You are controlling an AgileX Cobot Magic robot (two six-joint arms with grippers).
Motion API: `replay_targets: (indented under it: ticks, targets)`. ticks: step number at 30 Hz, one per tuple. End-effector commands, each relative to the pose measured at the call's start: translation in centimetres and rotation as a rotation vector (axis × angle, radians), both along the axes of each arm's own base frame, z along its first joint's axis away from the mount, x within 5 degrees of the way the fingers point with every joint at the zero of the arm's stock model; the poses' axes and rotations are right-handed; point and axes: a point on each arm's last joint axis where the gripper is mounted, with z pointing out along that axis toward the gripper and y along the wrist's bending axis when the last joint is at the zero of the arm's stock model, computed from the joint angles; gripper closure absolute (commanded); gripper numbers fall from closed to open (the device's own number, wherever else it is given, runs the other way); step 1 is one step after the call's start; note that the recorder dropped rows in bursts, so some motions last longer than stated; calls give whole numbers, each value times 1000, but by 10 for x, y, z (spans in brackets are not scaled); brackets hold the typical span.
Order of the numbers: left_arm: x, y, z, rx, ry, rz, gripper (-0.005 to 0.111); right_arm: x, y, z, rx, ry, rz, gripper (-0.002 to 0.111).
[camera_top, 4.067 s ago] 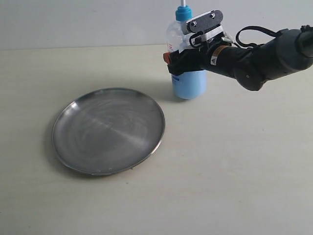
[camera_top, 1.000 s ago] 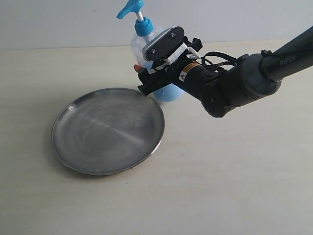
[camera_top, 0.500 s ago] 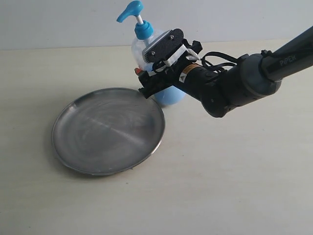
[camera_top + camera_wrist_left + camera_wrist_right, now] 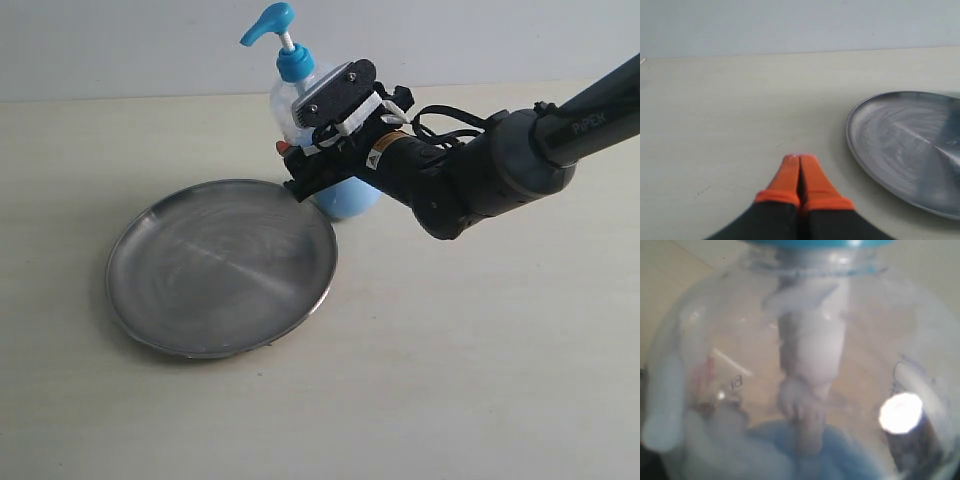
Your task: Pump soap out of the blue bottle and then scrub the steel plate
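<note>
The blue bottle (image 4: 347, 198) leans a little by the far right rim of the steel plate (image 4: 220, 265), its blue pump head pointing left over the plate. My right gripper (image 4: 300, 166) is shut on the bottle's clear body, which fills the right wrist view (image 4: 805, 365). The soap shows as light-blue liquid low inside the bottle (image 4: 785, 452). Only brushed streaks show on the plate. My left gripper (image 4: 800, 159) is shut with nothing in it, its orange fingertips pressed together above the table beside the plate's rim (image 4: 855, 150).
A pale tabletop (image 4: 480, 350) runs all round the plate, with a light wall behind it. The right arm (image 4: 500, 170) reaches in from the right, low over the table.
Since the earliest frame my right gripper has carried the bottle left to the plate's edge. Over the last second it has barely shifted.
</note>
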Motion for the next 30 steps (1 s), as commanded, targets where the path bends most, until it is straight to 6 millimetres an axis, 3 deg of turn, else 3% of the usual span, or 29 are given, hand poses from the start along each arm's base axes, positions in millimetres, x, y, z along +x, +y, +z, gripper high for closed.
replay_targets:
  ticks: [1, 13, 30]
  targets:
    - [0, 0, 1, -6, -15, -1, 107, 2, 4, 20, 57, -89, 11, 108]
    - [4, 0, 1, -6, 27, 1, 107, 2, 4, 20, 50, -83, 11, 108]
    - [29, 0, 74, -6, 17, 1, 107, 2, 4, 20, 10, -118, 23, 108]
